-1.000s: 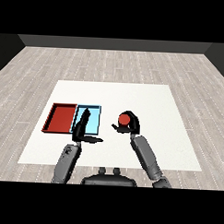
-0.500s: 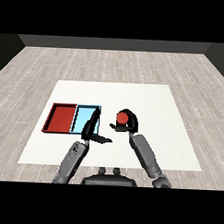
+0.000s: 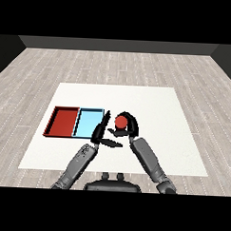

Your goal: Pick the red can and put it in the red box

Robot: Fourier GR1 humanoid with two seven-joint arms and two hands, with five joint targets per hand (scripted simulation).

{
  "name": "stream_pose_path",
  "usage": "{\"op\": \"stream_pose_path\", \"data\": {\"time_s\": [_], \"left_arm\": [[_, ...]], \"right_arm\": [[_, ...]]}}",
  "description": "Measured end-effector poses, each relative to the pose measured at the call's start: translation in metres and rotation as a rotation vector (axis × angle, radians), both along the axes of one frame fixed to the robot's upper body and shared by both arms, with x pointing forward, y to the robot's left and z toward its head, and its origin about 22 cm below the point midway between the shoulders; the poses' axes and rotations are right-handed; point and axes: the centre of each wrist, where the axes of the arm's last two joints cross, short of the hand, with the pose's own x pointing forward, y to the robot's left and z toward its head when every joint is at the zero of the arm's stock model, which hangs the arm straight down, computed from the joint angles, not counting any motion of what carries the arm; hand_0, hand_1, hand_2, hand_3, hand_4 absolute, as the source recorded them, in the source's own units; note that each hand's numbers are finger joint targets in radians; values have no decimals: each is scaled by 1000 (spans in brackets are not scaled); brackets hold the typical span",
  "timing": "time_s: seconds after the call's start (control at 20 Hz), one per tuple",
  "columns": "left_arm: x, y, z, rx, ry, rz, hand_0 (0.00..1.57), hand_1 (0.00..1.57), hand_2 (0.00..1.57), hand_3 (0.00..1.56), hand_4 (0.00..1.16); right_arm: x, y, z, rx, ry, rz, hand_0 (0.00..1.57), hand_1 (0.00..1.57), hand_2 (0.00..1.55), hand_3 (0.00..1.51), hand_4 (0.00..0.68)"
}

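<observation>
Clearly held: red can [image 3: 120,122], upright, lifted or nearly so, wrapped by the curled fingers of the right hand [image 3: 127,126], just right of the light blue tray [image 3: 88,122]. Still outside both trays; red tray [image 3: 63,121] lying farther left, touching the blue one side by side. Left hand [image 3: 100,132] close by, fingers straight and relaxed, holding nothing, standing between can and trays. Likely trouble from here: collision with that left hand on the way leftward, knocking the can askew. Also possible: stopping short and setting down in the blue tray, being nearer. Long reach across for the right arm; clipping a tray rim if carried too low.
</observation>
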Motion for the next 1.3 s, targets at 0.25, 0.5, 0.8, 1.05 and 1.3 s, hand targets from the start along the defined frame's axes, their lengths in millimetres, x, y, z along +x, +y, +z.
{"op": "stream_pose_path", "data": {"time_s": [0.25, 0.5, 0.8, 1.05, 1.3], "left_arm": [[6, -2, -2, 19, 25, 1, 0, 0, 0, 0, 0], [12, -4, 1, 37, 30, -6, 0, 0, 0, 0, 0], [17, -13, 2, 65, 26, -12, 0, 0, 0, 0, 0], [15, -16, 4, 55, 22, -14, 0, 0, 0, 0, 0], [15, -16, 3, 92, 18, 65, 905, 905, 955, 682, 758]], "right_arm": [[-10, 10, 3, 11, 0, 27, 1431, 1431, 1435, 1401, 615], [-10, 21, 12, 7, -23, 44, 1447, 1447, 1425, 1383, 615], [-20, 32, 16, 28, -23, 71, 1447, 1447, 1433, 1387, 594], [-24, 40, 20, 40, -21, 80, 1462, 1462, 1453, 1402, 523], [-17, 43, 19, 28, -32, 88, 1530, 1530, 1469, 1406, 522]]}}
